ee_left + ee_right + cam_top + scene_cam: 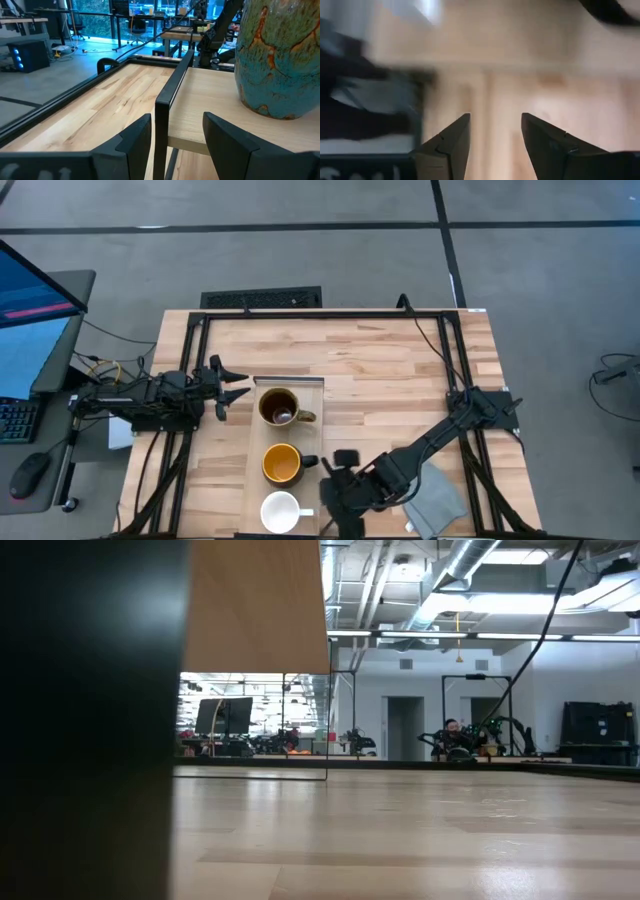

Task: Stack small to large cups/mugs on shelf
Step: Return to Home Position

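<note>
My right end effector (495,116), spread apart, sits beside the white mug (280,512); swinging wide could knock it off the shelf (305,390).

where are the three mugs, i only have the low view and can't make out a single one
observer: all three stand in a row on the shelf. in the high view the brown mug is at the top, the dark mug with the yellow inside is in the middle, and the white mug is at the bottom
operator: is the right gripper holding anything
observer: no, the right gripper is open and empty, beside the shelf near the dark and white mugs
operator: and the left
observer: the left gripper is open too, on the shelf's other side near the brown mug
</note>
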Available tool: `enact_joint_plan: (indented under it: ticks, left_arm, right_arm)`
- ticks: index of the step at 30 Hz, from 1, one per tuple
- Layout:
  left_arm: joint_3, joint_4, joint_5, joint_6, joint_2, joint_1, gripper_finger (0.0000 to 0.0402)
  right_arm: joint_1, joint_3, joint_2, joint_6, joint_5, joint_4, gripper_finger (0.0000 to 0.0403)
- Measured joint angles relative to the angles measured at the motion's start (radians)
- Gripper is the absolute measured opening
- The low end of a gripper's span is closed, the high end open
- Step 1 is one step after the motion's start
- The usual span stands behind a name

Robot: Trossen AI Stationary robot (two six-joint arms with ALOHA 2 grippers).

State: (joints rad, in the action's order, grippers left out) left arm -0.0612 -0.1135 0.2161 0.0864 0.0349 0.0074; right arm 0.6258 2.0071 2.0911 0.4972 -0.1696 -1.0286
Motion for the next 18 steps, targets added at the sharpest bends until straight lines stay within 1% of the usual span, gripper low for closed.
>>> enact_joint_plan:
  ticks: [2, 3, 5, 9, 11, 15, 18]
  left_arm:
    - [0.000, 0.000, 0.000, 0.000, 0.000, 0.000, 0.0169]
    - [0.000, 0.000, 0.000, 0.000, 0.000, 0.000, 0.0169]
    - [0.000, 0.000, 0.000, 0.001, 0.000, 0.000, 0.0169]
    - [0.000, 0.000, 0.000, 0.015, 0.000, 0.000, 0.0169]
    - [0.000, 0.000, -0.001, 0.016, 0.000, 0.000, 0.0169]
    - [0.000, 0.000, -0.001, 0.016, 0.000, 0.000, 0.0169]
    - [0.000, 0.000, -0.001, 0.016, 0.000, 0.000, 0.0169]
  right_arm:
    - [0.004, 0.000, -0.009, 0.028, -0.042, -0.114, 0.0198]
    - [0.010, 0.001, -0.017, 0.048, -0.089, -0.176, 0.0197]
    - [0.035, -0.001, -0.041, 0.089, -0.229, -0.293, 0.0196]
    - [0.106, 0.000, -0.111, 0.139, -0.535, -0.411, 0.0194]
    - [0.146, 0.000, -0.153, 0.156, -0.643, -0.448, 0.0194]
    - [0.219, 0.000, -0.241, 0.190, -0.786, -0.542, 0.0196]
    - [0.253, -0.016, -0.310, 0.150, -0.883, -0.534, 0.0195]
